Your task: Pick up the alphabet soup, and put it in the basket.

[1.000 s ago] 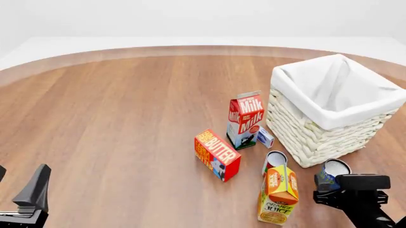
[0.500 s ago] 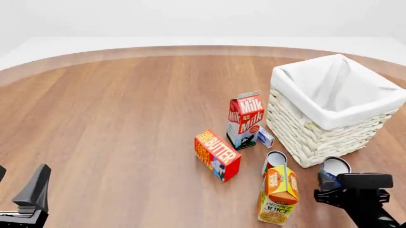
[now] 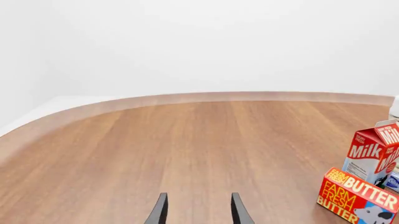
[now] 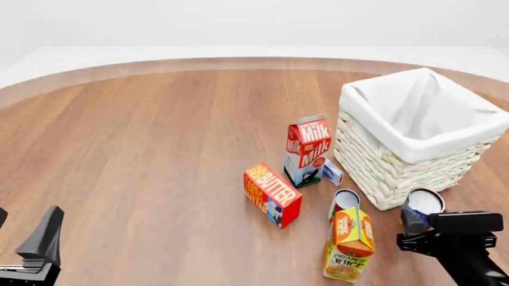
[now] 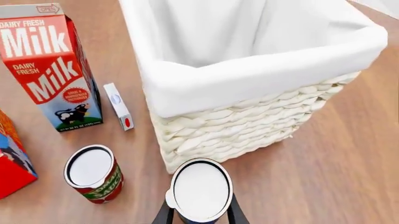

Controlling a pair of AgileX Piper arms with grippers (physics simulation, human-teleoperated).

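The right claw (image 5: 199, 215) is clamped on the alphabet soup can (image 5: 201, 190), holding it upright just short of the wicker basket (image 5: 249, 123) ahead, apparently for lifting over the rim, while the left claw (image 3: 198, 212) hangs apart, idle.

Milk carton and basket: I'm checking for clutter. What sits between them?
A small white box stands between milk carton and basket, seen in the right wrist view.
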